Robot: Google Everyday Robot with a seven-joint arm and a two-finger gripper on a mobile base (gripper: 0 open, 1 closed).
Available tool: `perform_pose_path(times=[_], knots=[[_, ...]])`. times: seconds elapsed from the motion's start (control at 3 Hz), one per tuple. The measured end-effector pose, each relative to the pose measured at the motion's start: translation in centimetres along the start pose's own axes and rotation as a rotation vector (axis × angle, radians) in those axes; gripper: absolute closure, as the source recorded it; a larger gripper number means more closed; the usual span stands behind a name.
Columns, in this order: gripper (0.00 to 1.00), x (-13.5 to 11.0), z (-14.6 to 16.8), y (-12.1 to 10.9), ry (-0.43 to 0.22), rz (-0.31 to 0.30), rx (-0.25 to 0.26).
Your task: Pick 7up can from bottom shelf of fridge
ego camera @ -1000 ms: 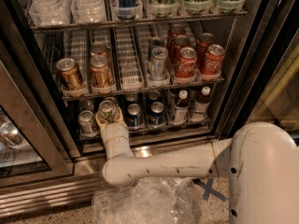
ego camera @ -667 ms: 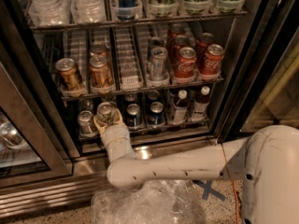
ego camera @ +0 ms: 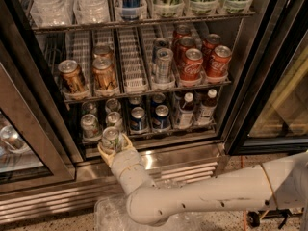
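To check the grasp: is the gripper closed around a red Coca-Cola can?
No, the gripper, at the front edge of the bottom shelf, holds a green-and-silver 7up can; the red cans stand one rack higher.

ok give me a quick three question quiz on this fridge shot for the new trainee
1. True or false: the tool grips a 7up can near the front left of the bottom shelf.
2. Which cans stand at the right end of the shelf above? A) blue Pepsi cans B) red Coca-Cola cans C) green 7up cans
3. Fill in: on the bottom shelf, right of the blue cans, stand two ____.

Key: 1 true; 2 B; 3 bottles
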State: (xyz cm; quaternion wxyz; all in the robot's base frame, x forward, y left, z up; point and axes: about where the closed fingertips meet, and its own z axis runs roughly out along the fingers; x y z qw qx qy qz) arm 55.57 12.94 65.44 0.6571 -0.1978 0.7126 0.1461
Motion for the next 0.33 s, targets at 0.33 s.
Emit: perform_pose_path(times=[0.33], knots=[[1.00,0.12,-0.23,0.12,0.002,-0.002,-0.004]])
